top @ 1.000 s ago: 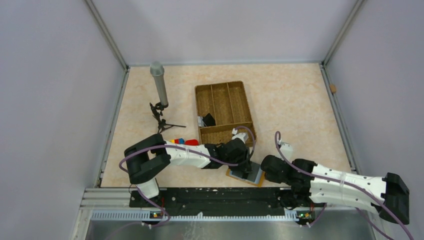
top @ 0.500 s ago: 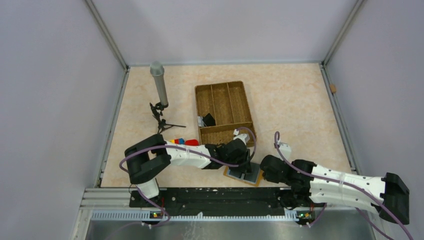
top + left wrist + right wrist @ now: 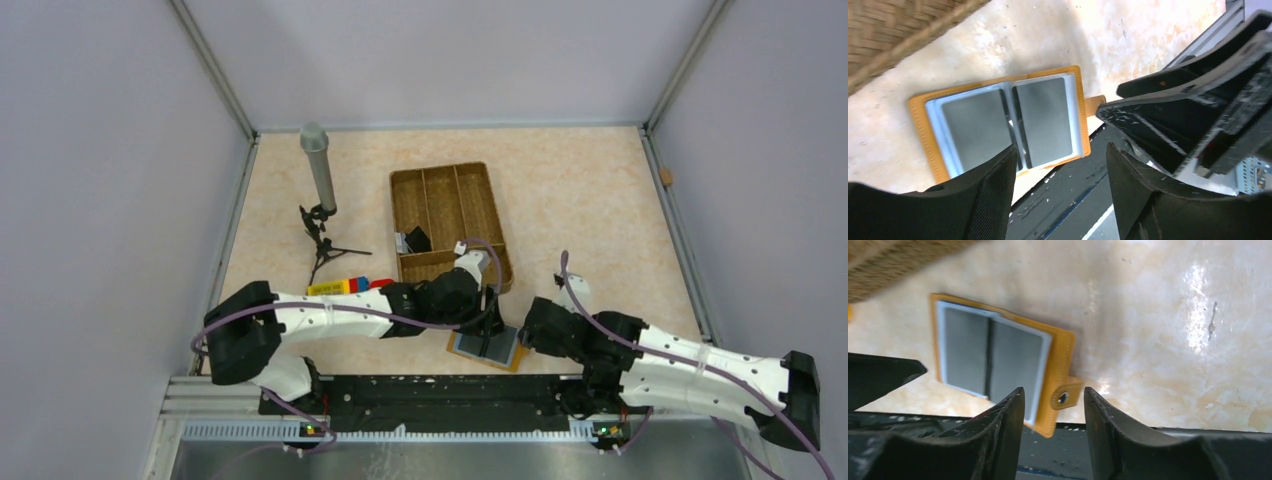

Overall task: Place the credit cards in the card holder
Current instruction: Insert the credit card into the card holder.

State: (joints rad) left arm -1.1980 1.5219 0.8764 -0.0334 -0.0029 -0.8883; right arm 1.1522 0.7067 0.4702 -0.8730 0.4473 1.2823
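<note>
The card holder (image 3: 487,349) lies open at the table's near edge, orange outside and light blue inside. Two grey cards (image 3: 1045,120) sit in its sleeves. Its snap tab (image 3: 1065,396) points toward my right gripper. My left gripper (image 3: 487,318) is open and empty just above the holder's far side; in the left wrist view (image 3: 1060,170) its fingers frame the holder's near edge. My right gripper (image 3: 528,338) is open and empty beside the holder's right edge; in the right wrist view (image 3: 1054,405) the tab lies between its fingertips, apart from them.
A woven brown divided tray (image 3: 450,172) stands just behind the holder with a small black item (image 3: 415,240) in it. A grey cylinder on a black tripod (image 3: 318,170) stands at the back left. Coloured blocks (image 3: 350,286) lie beside the left arm. The black base rail (image 3: 420,390) runs along the near edge.
My left gripper has risen over the holder. The holder has shifted slightly left. My right gripper has risen a little.
</note>
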